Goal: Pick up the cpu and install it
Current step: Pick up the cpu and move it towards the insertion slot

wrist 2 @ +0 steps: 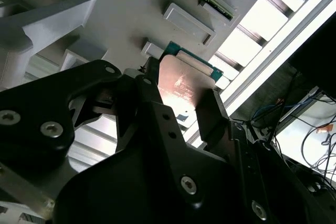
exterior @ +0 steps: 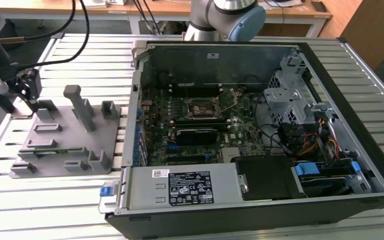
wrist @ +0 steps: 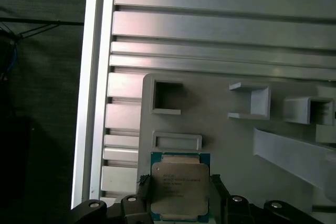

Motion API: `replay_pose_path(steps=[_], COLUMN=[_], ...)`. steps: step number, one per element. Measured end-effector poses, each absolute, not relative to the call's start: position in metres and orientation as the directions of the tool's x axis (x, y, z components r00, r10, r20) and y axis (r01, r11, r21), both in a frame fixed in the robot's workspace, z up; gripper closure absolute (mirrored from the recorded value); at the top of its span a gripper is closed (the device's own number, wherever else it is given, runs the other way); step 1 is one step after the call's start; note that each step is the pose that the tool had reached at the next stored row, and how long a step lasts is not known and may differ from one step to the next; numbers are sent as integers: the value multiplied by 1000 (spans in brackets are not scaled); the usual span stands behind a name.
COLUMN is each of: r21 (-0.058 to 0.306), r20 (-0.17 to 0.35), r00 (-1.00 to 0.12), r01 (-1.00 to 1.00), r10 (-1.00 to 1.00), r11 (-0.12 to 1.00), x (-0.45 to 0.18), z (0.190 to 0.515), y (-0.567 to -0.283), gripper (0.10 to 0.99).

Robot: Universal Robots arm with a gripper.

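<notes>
Over the grey fixture's (exterior: 65,142) corner farthest toward the exterior view's left, the hand (exterior: 30,95) hangs close above the fixture's surface. In both wrist views it is set wide around the cpu (wrist: 179,184), with a dark finger (wrist: 217,193) pressed against each of two opposite edges. The pale metal top faces the first wrist camera, and a thin green rim shows along one side. In the second wrist view the cpu (wrist 2: 181,85) sits just over a shallow rectangular pocket of the fixture. I cannot tell whether it has cleared the fixture or is touching it.

Nearer the fixture's front edge lies a long green memory strip (exterior: 52,149), well apart from the hand. The fixture rests on the slatted table (exterior: 45,210).

Just beside the fixture, on the exterior view's right, stands the open computer case (exterior: 245,222). The dark framed socket (exterior: 202,107) lies on the board inside, far from the fixture's corner where the cpu is.

I judge the cpu light, stiff and thin, with a smooth top that would slide under a pinch from above. Its underside is likely delicate. The edges are the sensible place to hold it, squarely and with modest force, as the fingers do now.
</notes>
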State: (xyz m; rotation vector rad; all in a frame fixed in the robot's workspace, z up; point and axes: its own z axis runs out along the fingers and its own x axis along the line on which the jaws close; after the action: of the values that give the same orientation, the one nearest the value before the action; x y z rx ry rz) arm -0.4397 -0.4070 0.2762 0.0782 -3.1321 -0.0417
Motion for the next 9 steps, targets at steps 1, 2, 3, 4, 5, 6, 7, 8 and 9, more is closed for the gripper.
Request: replay_pose_path(steps=[1, 2, 3, 4, 5, 6, 7, 8, 9], r21=[27, 27, 27, 27, 27, 27, 27, 27, 27], r20=[7, 7, 7, 7, 7, 7, 7, 7, 6], r00=[-999, -999, -999, -999, -999, -999, -999, -999, -999], r01=[-50, -50, -50, -50, -50, -50, -50, -50, -50], r10=[-50, -50, -50, -50, -50, -50, -50, -50, -50], r11=[998, 998, 998, 998, 998, 998, 998, 998, 998], x=[-440, -440, -440, -440, -440, -440, -440, -440, -440], z=[277, 279, 280, 281, 282, 283, 284, 286, 287], y=[-407, -406, -406, -406, -406, -405, -405, -405, -405], gripper=[561, 561, 561, 561, 561, 561, 561, 561, 561])
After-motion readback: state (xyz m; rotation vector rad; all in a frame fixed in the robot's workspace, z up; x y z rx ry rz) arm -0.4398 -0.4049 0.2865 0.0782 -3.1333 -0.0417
